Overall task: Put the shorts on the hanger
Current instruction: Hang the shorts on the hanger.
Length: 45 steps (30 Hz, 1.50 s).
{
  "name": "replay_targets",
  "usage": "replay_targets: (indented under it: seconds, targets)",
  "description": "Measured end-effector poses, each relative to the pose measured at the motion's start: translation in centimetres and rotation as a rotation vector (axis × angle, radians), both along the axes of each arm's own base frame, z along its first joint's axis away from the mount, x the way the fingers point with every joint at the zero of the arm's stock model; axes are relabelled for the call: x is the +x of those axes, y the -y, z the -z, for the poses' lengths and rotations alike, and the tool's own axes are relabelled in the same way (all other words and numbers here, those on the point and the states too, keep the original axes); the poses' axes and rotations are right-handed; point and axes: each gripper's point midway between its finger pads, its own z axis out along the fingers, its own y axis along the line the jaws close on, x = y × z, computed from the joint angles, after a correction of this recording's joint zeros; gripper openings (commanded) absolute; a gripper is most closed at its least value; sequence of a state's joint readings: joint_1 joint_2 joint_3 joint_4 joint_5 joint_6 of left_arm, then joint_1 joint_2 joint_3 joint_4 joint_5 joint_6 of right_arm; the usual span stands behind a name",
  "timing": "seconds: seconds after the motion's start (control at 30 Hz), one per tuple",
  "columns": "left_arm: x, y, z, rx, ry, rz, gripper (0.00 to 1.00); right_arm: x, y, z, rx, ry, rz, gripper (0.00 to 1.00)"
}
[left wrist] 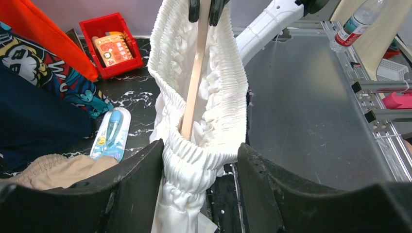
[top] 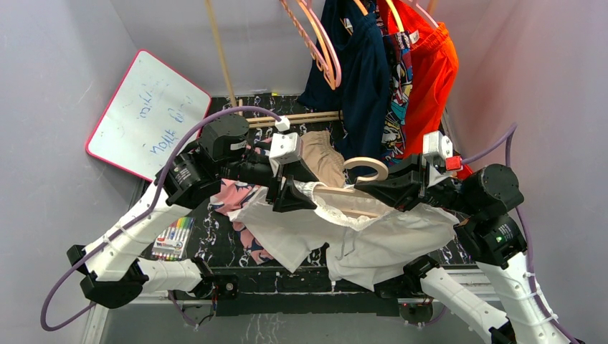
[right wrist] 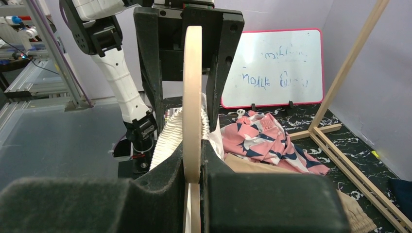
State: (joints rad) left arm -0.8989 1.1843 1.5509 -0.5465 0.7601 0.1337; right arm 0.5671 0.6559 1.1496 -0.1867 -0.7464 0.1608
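From above, the shorts [top: 358, 240] hung over the counter [top: 208, 222] with the hanger [top: 366, 166] inside their waistband, between both arms; in the left wrist view, the left end effector [left wrist: 200, 148] stood half-wide astride that waistband; in the right wrist view, the right end effector [right wrist: 194, 160] narrowly pinched the hanger.

White shorts [top: 373, 240] with a gathered elastic waistband hang above the black counter [top: 209, 223] from a pale, wood-coloured hanger [top: 356, 192], as seen from my remote station. One smooth arm of the hanger runs inside the stretched waistband, its tip tucked into the end of the loop. The thick rounded hook stays clear of the fabric. The legs drape below, and I think they brush the counter.
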Motion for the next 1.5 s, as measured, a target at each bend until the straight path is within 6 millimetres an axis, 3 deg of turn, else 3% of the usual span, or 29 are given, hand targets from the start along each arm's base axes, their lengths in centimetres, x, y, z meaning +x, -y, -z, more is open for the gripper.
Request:
replay_targets:
  seconds: [0.07,0.23,0.4,0.7,0.93,1.07,1.17,1.3,1.4,1.5]
  targets:
    - [0.1,0.1,0.3,0.010,-0.008,0.001,0.57,0.0,0.0,0.0,-0.001,0.000,-0.004,0.00]
    - [0.5,0.6,1.2,0.036,-0.022,0.000,0.75,-0.1,-0.1,0.1,-0.003,-0.002,-0.009,0.00]
    - [0.4,0.1,1.0,0.034,-0.008,-0.008,0.82,0.0,-0.1,0.1,-0.004,-0.002,-0.009,0.00]
    - [-1.8,-3.4,0.0,-0.025,0.108,-0.012,0.81,-0.2,-0.1,0.1,-0.003,-0.009,-0.018,0.00]
    - [-0.4,-2.1,1.8,0.029,0.099,-0.017,0.76,-0.2,-0.3,-0.1,0.005,-0.019,-0.030,0.00]
    - [0.8,-0.7,3.6,0.081,0.070,-0.011,0.68,-0.1,-0.5,-0.2,0.008,-0.028,-0.034,0.00]
    - [1.3,0.0,4.4,0.103,0.057,-0.005,0.57,-0.2,-0.5,-0.1,0.007,-0.031,-0.038,0.00]
    - [1.2,0.2,3.7,0.084,0.068,0.008,0.37,-0.1,-0.5,-0.1,0.007,-0.030,-0.037,0.00]
    - [1.0,0.2,2.9,0.062,0.077,0.019,0.29,-0.1,-0.5,-0.1,0.006,-0.030,-0.038,0.00]
    - [0.7,0.2,2.5,0.049,0.077,0.029,0.02,-0.2,-0.5,-0.1,0.006,-0.030,-0.039,0.00]
